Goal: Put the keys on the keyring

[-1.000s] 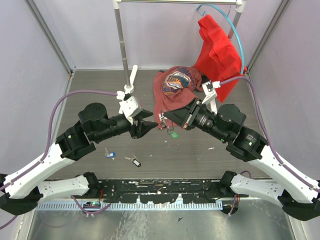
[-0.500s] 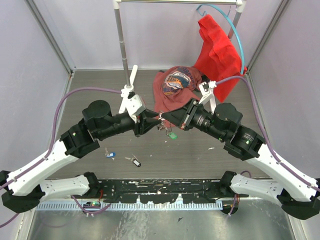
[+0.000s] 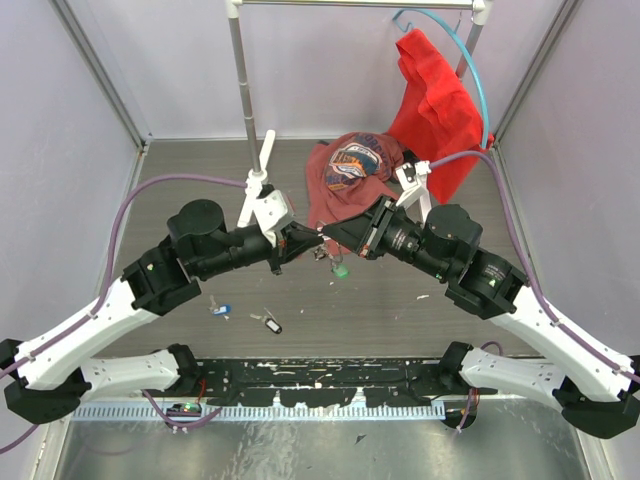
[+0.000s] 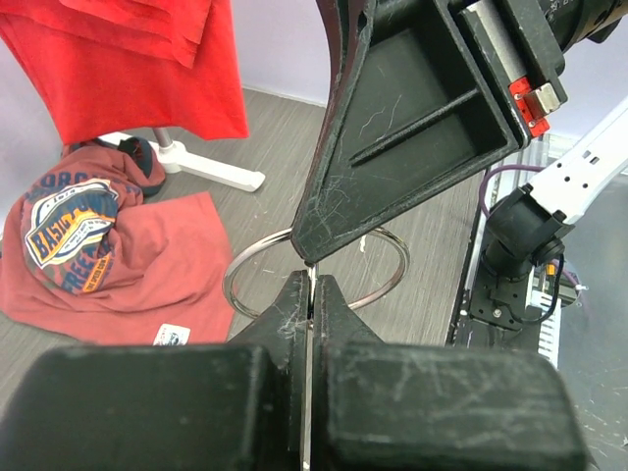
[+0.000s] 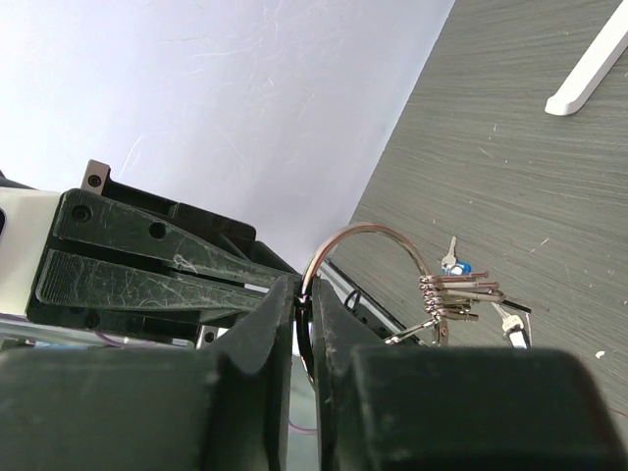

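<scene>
The keyring [image 3: 328, 248] hangs above the table between both grippers, its green tag [image 3: 341, 268] dangling below. My left gripper [image 3: 314, 240] is shut on the ring's wire; in the left wrist view the jaws [image 4: 310, 287] pinch the wire of the keyring [image 4: 397, 285]. My right gripper [image 3: 326, 238] meets it tip to tip. In the right wrist view its jaws [image 5: 306, 294] stand slightly apart with the keyring's [image 5: 378, 228] wire between them, and several keys [image 5: 456, 297] hang from the ring. Two loose keys lie on the table: a blue-headed one [image 3: 220, 309] and a black-headed one [image 3: 271, 324].
A red printed T-shirt [image 3: 350, 168] lies on the table behind the grippers. A red cloth [image 3: 432, 100] hangs from a rack whose pole [image 3: 240, 80] and white foot [image 3: 266, 152] stand at the back. Grey walls close in both sides.
My left gripper moved right to the ring and shut on its wire. My right gripper's jaws have parted a little around the wire. The ring shifted slightly left.
</scene>
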Controlling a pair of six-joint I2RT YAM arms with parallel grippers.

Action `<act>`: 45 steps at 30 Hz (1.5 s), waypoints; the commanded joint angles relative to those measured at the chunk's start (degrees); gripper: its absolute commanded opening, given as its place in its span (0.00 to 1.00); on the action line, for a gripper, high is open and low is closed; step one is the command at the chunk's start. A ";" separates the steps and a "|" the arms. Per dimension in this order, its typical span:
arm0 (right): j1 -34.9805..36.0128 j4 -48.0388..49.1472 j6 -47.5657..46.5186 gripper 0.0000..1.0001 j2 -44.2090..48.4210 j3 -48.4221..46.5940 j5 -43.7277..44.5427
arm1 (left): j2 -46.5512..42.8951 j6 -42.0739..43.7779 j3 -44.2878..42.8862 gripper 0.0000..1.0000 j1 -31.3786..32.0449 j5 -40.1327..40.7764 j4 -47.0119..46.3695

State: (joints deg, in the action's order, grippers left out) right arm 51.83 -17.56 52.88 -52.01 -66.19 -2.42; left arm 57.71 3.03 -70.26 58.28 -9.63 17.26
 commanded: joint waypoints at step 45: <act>0.20 3.68 4.91 0.09 -0.69 -1.12 2.37 | -0.49 1.10 -2.27 0.00 -0.05 -1.09 -1.17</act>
State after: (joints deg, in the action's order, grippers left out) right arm 51.90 -17.65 57.36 -52.64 -66.41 -0.10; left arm 58.39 3.44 -70.74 58.24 -10.00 17.43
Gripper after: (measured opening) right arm 0.256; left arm 0.016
